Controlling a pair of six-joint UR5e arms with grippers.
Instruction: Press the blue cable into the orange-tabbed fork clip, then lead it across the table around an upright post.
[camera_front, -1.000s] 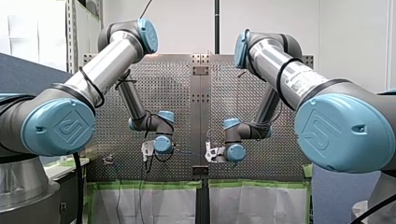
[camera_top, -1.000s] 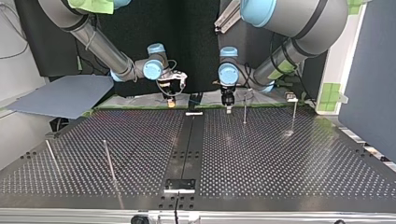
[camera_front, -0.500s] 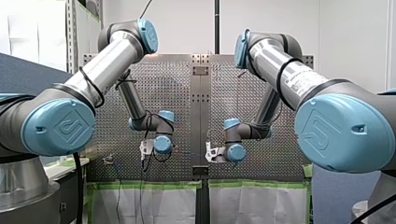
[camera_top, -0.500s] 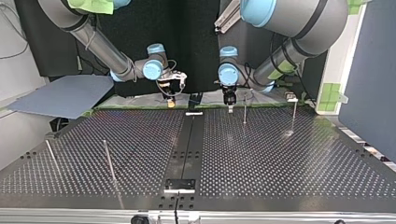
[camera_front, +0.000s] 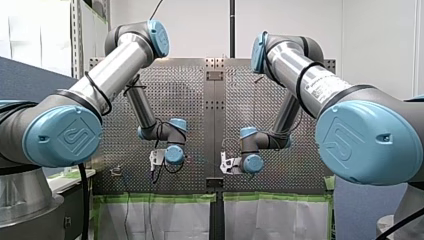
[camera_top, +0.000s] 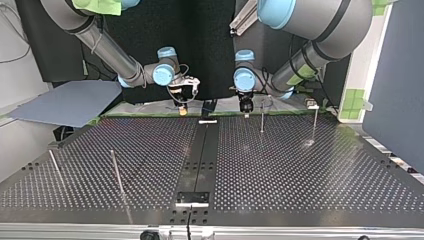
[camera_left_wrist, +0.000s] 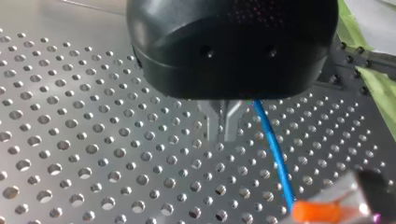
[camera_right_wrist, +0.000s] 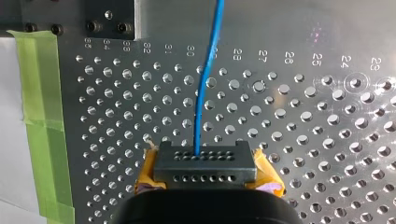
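Observation:
The blue cable (camera_right_wrist: 205, 79) comes out from between the yellow pads of my right gripper (camera_right_wrist: 205, 161), which is shut on it, and runs away over the perforated plate. In the left wrist view the blue cable (camera_left_wrist: 275, 154) passes close beside the metal fingers (camera_left_wrist: 212, 122) of my left gripper (camera_left_wrist: 223, 133) and ends at the orange-tabbed clip (camera_left_wrist: 322, 212). Those fingers stand together with nothing seen between them. In the top view my left gripper (camera_top: 245, 110) hangs next to an upright post (camera_top: 262, 119), and my right gripper (camera_top: 183, 102) is at its left.
A second post (camera_top: 315, 122) stands at the top view's right, and two more posts (camera_top: 116, 170) lean near the front left. A black centre strip (camera_top: 200, 160) divides the perforated table. Green tape (camera_right_wrist: 42, 93) lines the table edge beside my right gripper.
In the top view my left gripper has shifted slightly toward the nearby post and risen a little. My right arm has stayed in place.

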